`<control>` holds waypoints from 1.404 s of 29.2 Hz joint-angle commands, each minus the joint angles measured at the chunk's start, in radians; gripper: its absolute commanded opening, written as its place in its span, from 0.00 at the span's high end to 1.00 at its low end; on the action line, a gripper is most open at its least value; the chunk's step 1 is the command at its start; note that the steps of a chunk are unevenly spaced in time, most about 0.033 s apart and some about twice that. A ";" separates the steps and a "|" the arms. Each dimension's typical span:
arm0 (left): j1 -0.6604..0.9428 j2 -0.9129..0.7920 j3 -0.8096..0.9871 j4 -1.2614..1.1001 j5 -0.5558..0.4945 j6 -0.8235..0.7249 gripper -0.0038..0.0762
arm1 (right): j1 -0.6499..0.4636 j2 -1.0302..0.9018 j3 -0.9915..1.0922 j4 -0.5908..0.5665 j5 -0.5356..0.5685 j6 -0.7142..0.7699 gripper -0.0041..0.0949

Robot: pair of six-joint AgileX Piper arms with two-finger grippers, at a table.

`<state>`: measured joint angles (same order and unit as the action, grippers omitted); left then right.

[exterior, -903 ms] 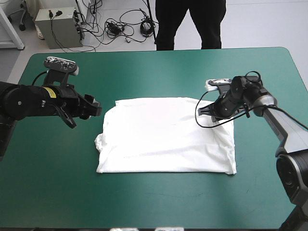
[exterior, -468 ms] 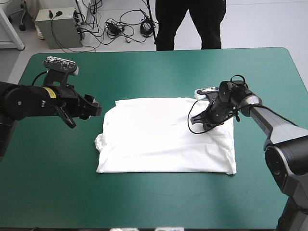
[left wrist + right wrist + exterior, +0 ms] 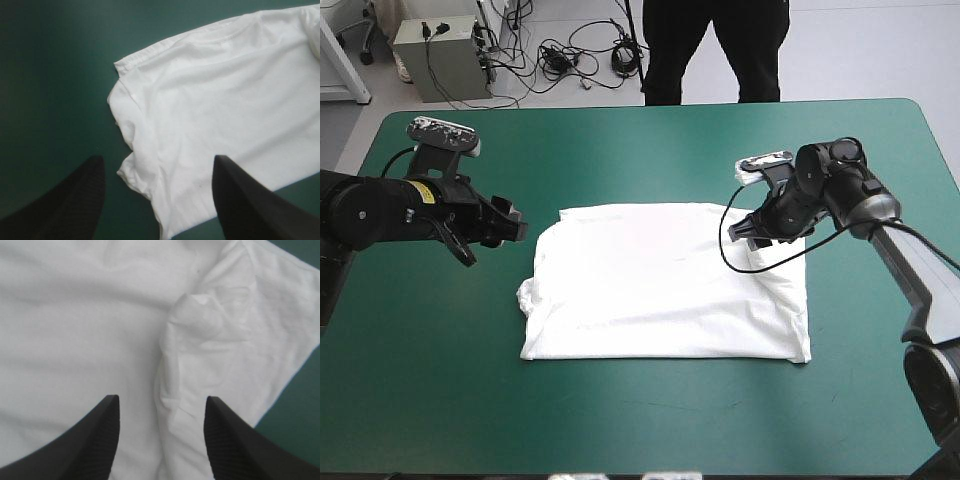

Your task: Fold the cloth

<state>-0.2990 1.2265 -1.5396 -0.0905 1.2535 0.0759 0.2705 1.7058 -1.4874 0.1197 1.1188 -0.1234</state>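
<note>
The table (image 3: 650, 140), under its smooth teal-green cover, is taken up at the middle by the T-shirt (image 3: 660, 290). The shirt is laid flat as a white, roughly rectangular sheet with shallow creases. Its left edge is slightly bunched, as if a sleeve had been tucked in, so a first stage of folding is judged to be done.

The left hand (image 3: 510, 222) is held just off the shirt's left edge, its black fingers wide apart and empty, and it has barely shifted from earlier. The right hand (image 3: 757, 232) had been pushed inward over the cloth just before and has now been drawn back toward the shirt's far right corner. Its fingers are set moderately apart and nothing is gripped. From this retreat it is judged that the corner was nudged or released rather than carried across, so the main fold is not yet made.

Ahead of the right hand's fingers a small puckered ridge (image 3: 200, 320) of thin, limp fabric is left standing. It may need to be smoothed.
</note>
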 commanded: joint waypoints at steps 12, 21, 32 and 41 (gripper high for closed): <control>-0.008 -0.051 0.344 0.186 -0.087 -0.187 0.38 | 0.001 -0.385 -0.032 -0.201 0.089 0.085 0.46; -0.008 0.142 0.417 0.172 -0.250 -0.181 0.38 | 0.001 -0.420 -0.021 -0.211 0.103 0.087 0.46; 0.070 0.343 0.417 0.159 -0.330 -0.157 0.38 | 0.001 -0.420 -0.021 -0.211 0.102 0.087 0.46; 0.070 0.428 0.417 0.010 -0.348 -0.071 0.42 | 0.001 -0.420 -0.021 -0.208 0.089 0.089 0.46</control>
<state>-0.2284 1.6770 -1.1023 -0.0392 0.9162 -0.0064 0.2705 1.3137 -1.4844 -0.0740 1.2463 -0.0366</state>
